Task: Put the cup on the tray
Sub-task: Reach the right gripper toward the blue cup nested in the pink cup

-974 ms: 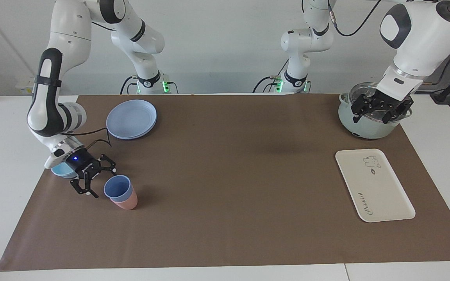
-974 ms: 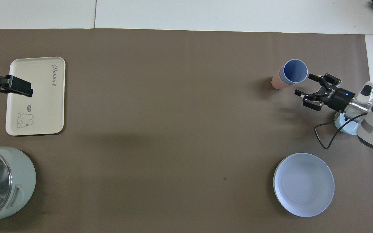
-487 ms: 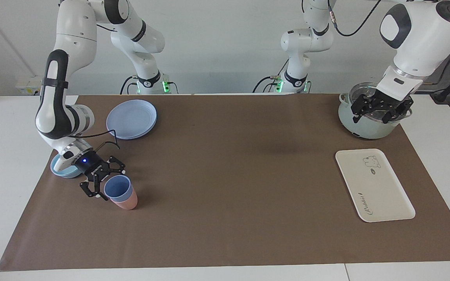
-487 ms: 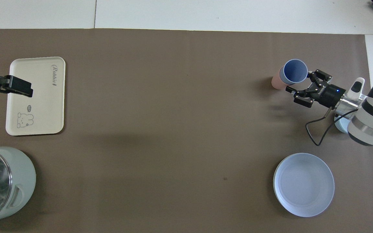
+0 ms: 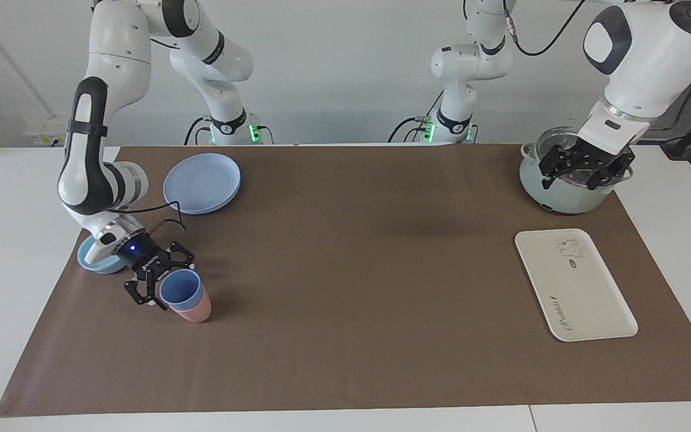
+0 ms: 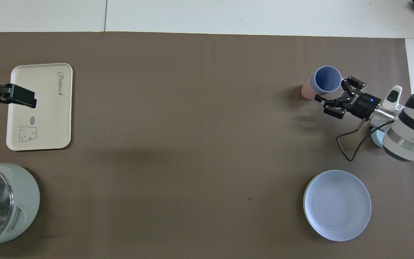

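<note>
The periwinkle-blue cup (image 5: pixel 179 288) stands nested inside a pink cup (image 5: pixel 194 311) on the brown mat at the right arm's end; it also shows in the overhead view (image 6: pixel 326 79). My right gripper (image 5: pixel 164 282) is open and low at the cup, with one finger on each side of its upper part (image 6: pixel 331 89). I cannot tell if the fingers touch it. The cream tray (image 5: pixel 585 294) lies flat at the left arm's end (image 6: pixel 45 108), with nothing on it. My left gripper (image 5: pixel 570 179) is open and waits high over the tray's edge.
A pale green pot (image 5: pixel 561 198) with a glass lid stands nearer to the robots than the tray. A round blue-lilac plate (image 5: pixel 201 183) and a shallow light-blue bowl (image 5: pixel 92 262) lie nearer to the robots than the cups. The mat's edge is close to the bowl.
My right gripper has moved from beside the bowl toward the cups, and its open fingers now stand on either side of the blue cup. The cups and the left arm have not moved.
</note>
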{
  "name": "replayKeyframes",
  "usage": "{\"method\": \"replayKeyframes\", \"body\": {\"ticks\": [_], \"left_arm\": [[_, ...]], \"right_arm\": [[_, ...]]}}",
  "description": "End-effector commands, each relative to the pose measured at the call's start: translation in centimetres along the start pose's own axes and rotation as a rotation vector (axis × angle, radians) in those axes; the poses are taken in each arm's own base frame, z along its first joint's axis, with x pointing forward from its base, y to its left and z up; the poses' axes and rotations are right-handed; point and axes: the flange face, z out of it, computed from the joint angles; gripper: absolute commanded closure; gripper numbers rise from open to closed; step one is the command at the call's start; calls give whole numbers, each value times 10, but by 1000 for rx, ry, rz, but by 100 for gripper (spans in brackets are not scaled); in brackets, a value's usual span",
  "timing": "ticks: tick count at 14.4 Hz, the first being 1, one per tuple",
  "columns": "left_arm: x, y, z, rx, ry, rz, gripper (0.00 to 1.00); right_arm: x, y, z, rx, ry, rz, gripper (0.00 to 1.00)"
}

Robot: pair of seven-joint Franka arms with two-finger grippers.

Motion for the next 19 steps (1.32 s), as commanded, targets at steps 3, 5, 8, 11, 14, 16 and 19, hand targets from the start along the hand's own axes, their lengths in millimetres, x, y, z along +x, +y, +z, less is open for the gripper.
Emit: {"method": "replayKeyframes", "body": {"ticks": [3, 5, 8, 11, 14, 16, 19], "left_arm": [[-7, -1, -2, 16, 6, 12, 0], [-7, -1, -2, 16, 6, 12, 0], [-7, -1, -2, 16, 6, 12, 0], [-7, -2, -2, 16, 6, 11, 0], [-7, -1, -2, 16, 6, 12, 0], [-7, -1, -2, 16, 6, 12, 0], [-7, -1, -2, 16, 6, 12, 0]], "right_arm": [[-4, 6, 16, -50, 46, -1, 0], [-3, 2, 20, -47, 46, -2, 0], [-3, -4, 29, -44, 39, 0, 0], [-3, -7, 32, -51, 42, 6, 0], [-2, -17, 45, -54, 57, 9, 0], [0, -17, 45, -56, 59, 1, 31], [7, -14, 44, -60, 64, -25, 100]]}}
